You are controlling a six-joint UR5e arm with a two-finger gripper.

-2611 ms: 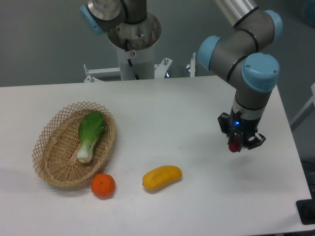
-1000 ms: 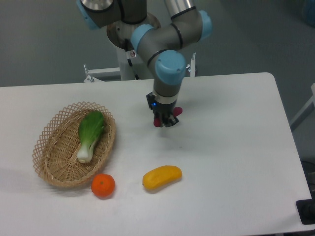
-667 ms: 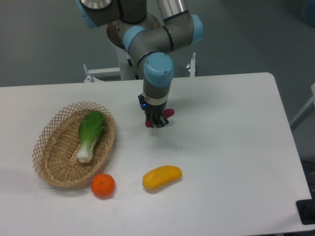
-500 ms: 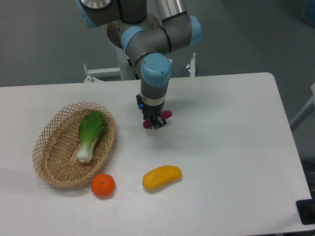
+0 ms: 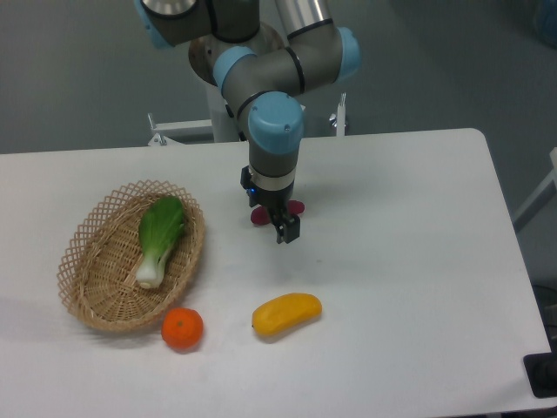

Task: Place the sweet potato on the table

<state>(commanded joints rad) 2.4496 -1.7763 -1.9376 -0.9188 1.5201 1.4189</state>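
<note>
**Sweet potato carried across and lowered beside the basket**

Since the earliest view the arm has swung from the right edge of the tabletop [image 5: 409, 261] to a spot left of centre, and in the last half second the end effector [image 5: 285, 228] has opened and begun to rise, its dark fingers now in front of the sweet potato [image 5: 275, 212].

By size: one white tabletop carries everything. One robot arm [image 5: 277, 122] leans over it, wrist pointing straight down, a fitting pose for setting something flat. One oval wicker basket [image 5: 91, 279] lies at the left, holding one leafy green vegetable [image 5: 159, 237], stalk end toward the camera. One yellow fruit [image 5: 287, 313] lies loose on the tabletop in front of the arm, and one orange tangerine [image 5: 183, 328] sits touching the basket's near rim.

Smallest is the one sweet potato, showing as reddish bits either side of the wrist, just right of the basket and apart from it. It rests on the surface. The fingers have spread and let go of it. My judgement: the placing is done, with only a clean lift remaining.
</note>
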